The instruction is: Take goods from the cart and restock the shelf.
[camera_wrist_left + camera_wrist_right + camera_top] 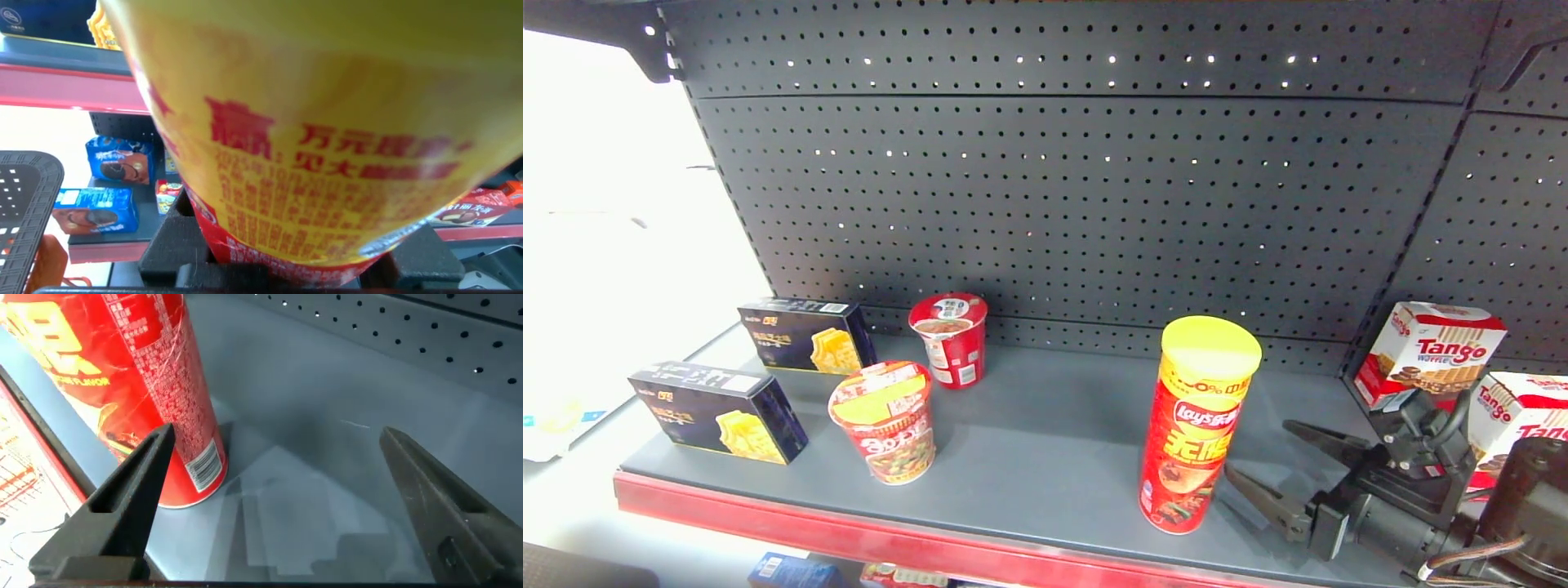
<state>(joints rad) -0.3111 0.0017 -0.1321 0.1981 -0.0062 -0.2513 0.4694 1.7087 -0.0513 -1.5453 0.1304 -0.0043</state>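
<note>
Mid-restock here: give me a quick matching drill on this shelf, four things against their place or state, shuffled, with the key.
Things:
1. chip can
2. red-lidded cup
3. wafer boxes
4. right gripper

Place or state:
A. far right end of the shelf
B. at the back, near the pegboard
C. open, fingers apart, just right of the chip can
D. upright near the front edge, yellow lid

Pairs: 1-D, 2-B, 3-A, 4-C

Chip can [1199, 425] on shelf [1045, 441]
</note>
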